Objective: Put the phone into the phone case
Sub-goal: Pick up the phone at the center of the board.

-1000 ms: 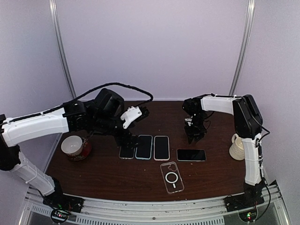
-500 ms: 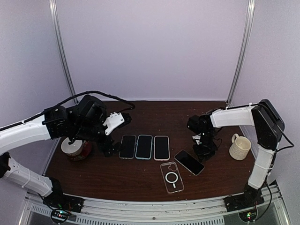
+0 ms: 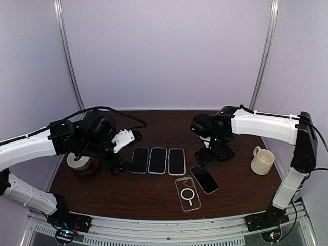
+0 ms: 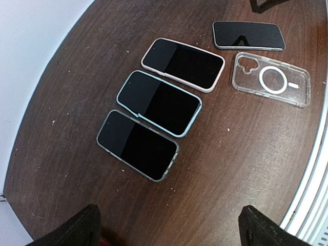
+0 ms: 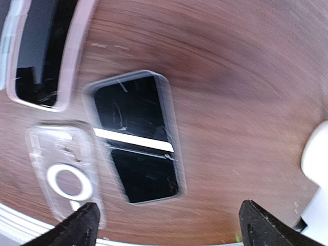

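Top external view | phone (image 3: 205, 179) lies bare on table (image 3: 128, 201), just right of empty case (image 3: 188, 193) | right gripper (image 5: 171, 225) spread over phone, left gripper (image 4: 171, 228) spread, both empty | phone turned closer to case's angle, insertion not yet begun

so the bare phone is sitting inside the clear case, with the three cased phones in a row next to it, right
Not quite. The bare phone lies on the table beside the clear case, not inside it; the case is empty, as the left wrist view shows. The three cased phones are in a row next to it.
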